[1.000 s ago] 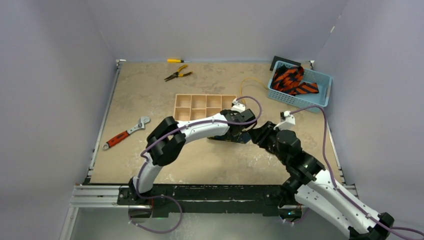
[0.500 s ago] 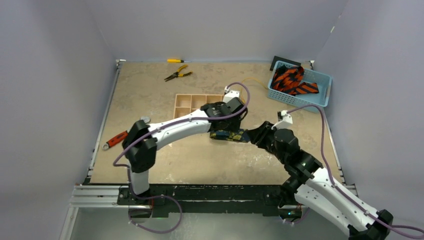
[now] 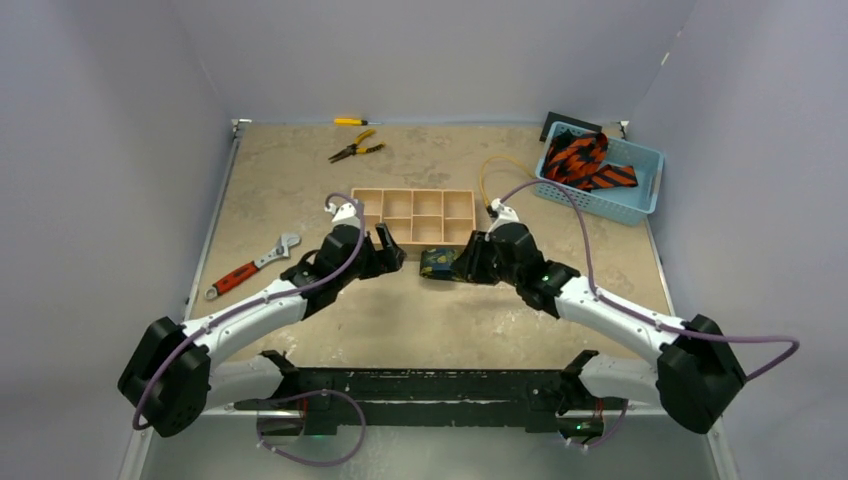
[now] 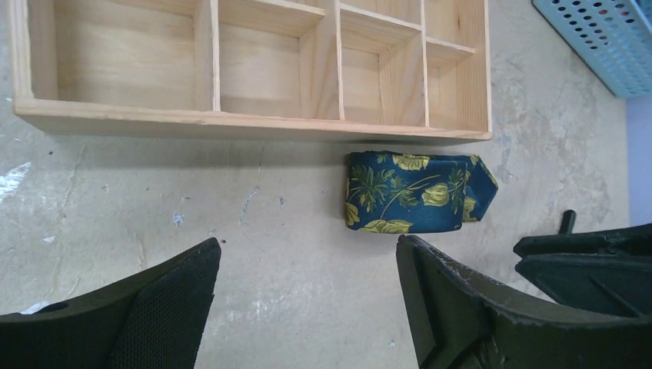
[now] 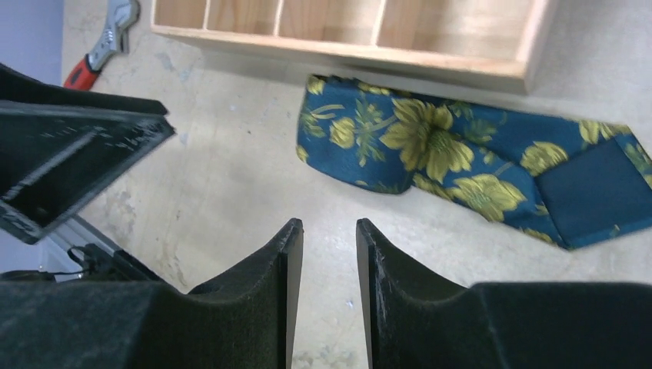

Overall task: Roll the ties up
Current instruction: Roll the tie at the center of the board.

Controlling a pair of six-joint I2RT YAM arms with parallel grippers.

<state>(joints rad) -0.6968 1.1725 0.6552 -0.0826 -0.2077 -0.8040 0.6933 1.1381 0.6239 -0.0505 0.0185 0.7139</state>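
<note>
Navy floral tie [image 4: 407, 192] folded flat beside wooden tray [image 4: 231, 123]; orange-black ties [image 3: 585, 160] heaped in blue basket [image 3: 598, 200]

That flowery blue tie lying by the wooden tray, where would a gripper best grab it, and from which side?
Probably from straight above, with one finger at each short end of the folded blue tie. Its long far edge lies close to the wooden tray, leaving little room for a finger there, while both ends are free.

tie [image 4: 400, 192]: was soft woven cloth, faintly glossy
tray [image 4: 254, 123]: was pale bare wood, matt
table [image 4: 292, 261]: looked mottled, matt, scuffed
basket [image 4: 592, 38]: was blue perforated plastic, smooth
</note>
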